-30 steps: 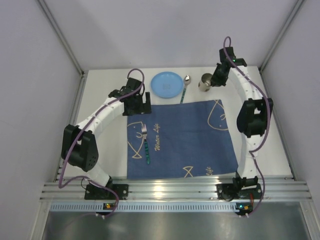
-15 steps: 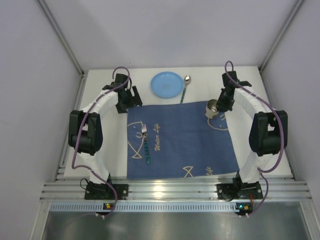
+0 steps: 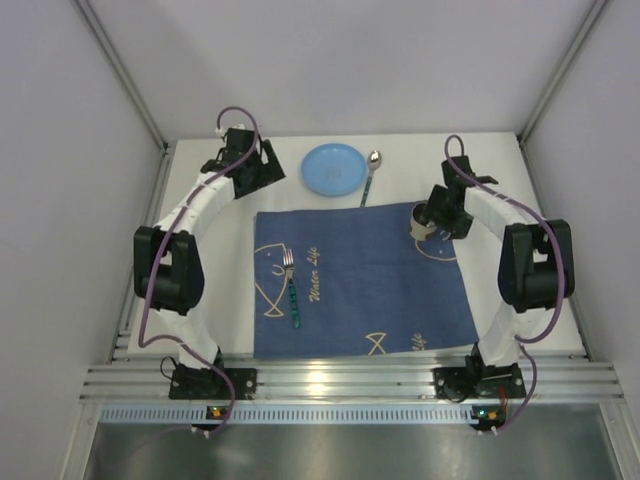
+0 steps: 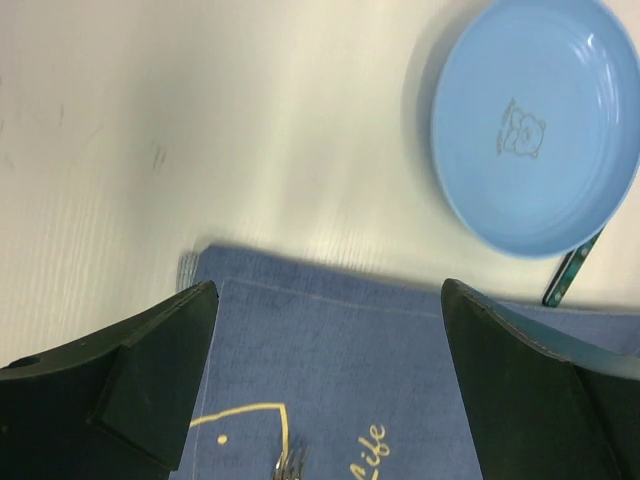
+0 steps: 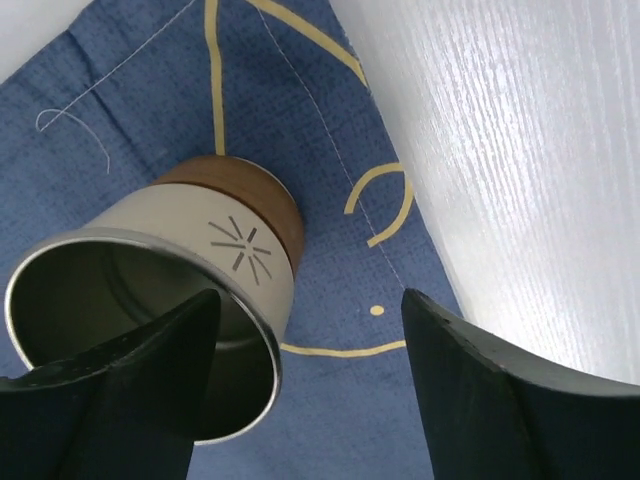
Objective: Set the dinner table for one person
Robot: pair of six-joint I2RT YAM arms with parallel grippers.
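The white dinner table carries a dark blue fish-patterned cloth. A metal cup with a brown base stands upright on the cloth's far right corner. My right gripper hangs over it, open. In the right wrist view the cup has its rim wall between the spread fingers of the gripper, one finger over the mouth, one outside. My left gripper is open and empty beyond the cloth's far left corner. A fork lies on the cloth's left side. A light blue plate and a spoon lie on the bare table behind the cloth.
A ribbed aluminium rail runs along the near edge with both arm bases on it. White walls close in the table on the left, right and back. The left wrist view shows the plate, the cloth edge and the fork's tines.
My right gripper carried the cup from the bare table at the far right onto the cloth's corner and opened. My left arm drew back toward the far left.
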